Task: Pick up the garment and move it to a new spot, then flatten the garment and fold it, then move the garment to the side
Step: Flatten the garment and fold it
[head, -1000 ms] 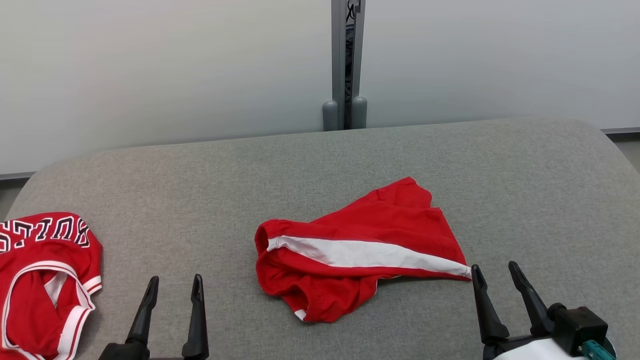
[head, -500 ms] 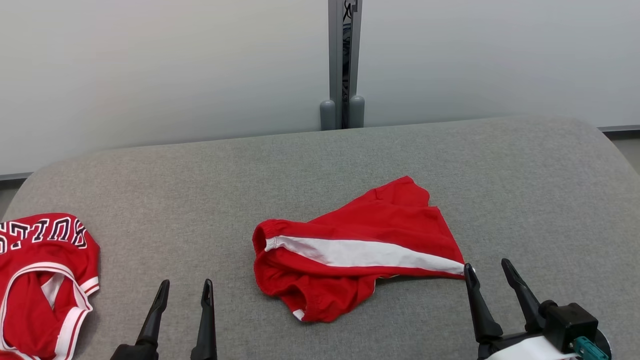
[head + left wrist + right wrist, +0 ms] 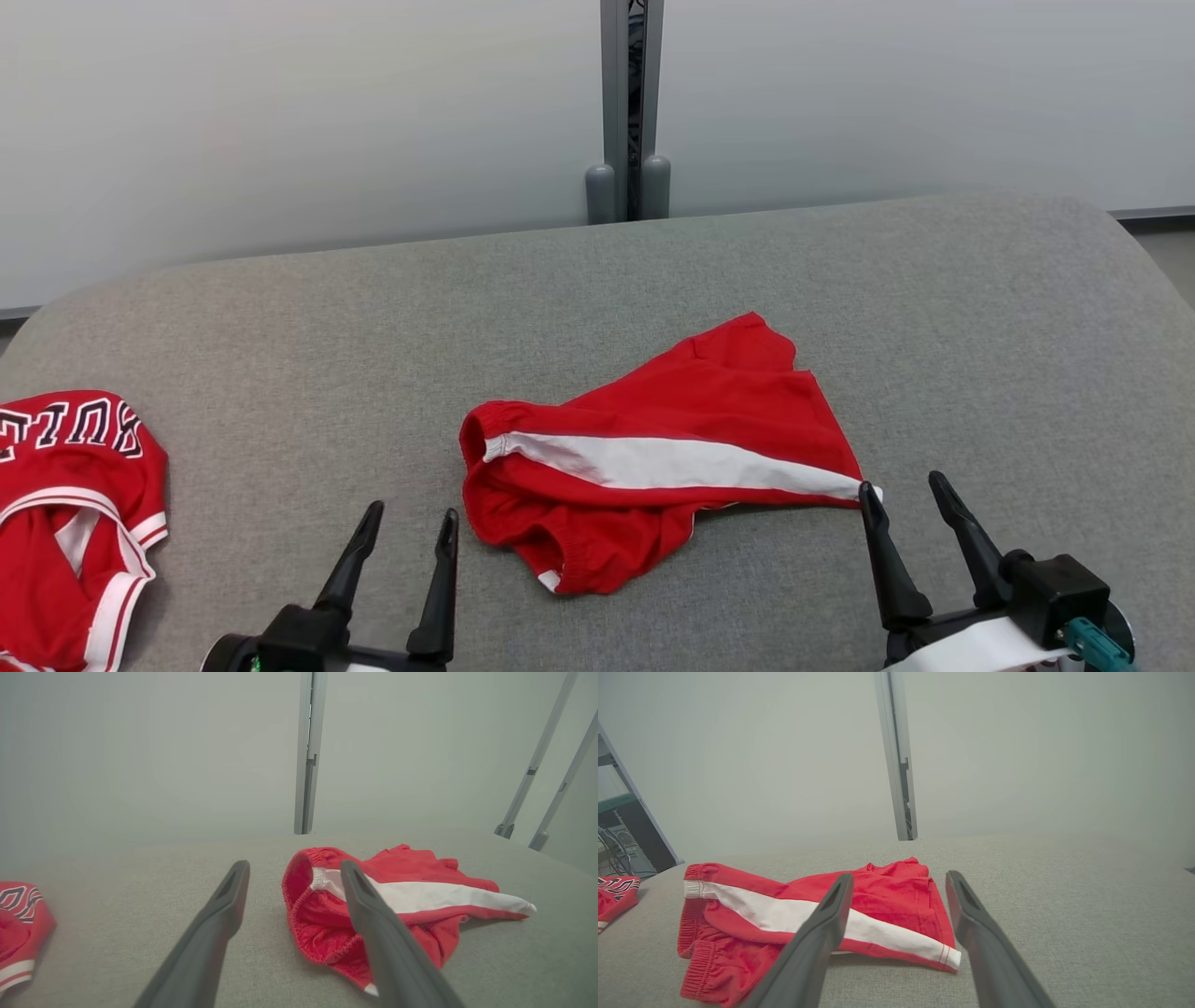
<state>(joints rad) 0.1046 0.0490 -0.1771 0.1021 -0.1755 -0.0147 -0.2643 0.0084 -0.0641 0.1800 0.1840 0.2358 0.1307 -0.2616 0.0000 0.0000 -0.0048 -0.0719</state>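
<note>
Red shorts [image 3: 709, 411] with a white side stripe lie crumpled near the middle of the grey padded surface [image 3: 597, 299]. Our left gripper [image 3: 412, 513] sits just beside the waistband end, jaws spread and empty. Our right gripper [image 3: 902, 483] is at the stripe's hem corner, jaws also spread; we cannot tell whether its inner finger touches the cloth. A red jersey [image 3: 75, 485] with dark lettering lies well apart at our far left. A grey metal post [image 3: 625, 93] stands behind the surface.
</note>
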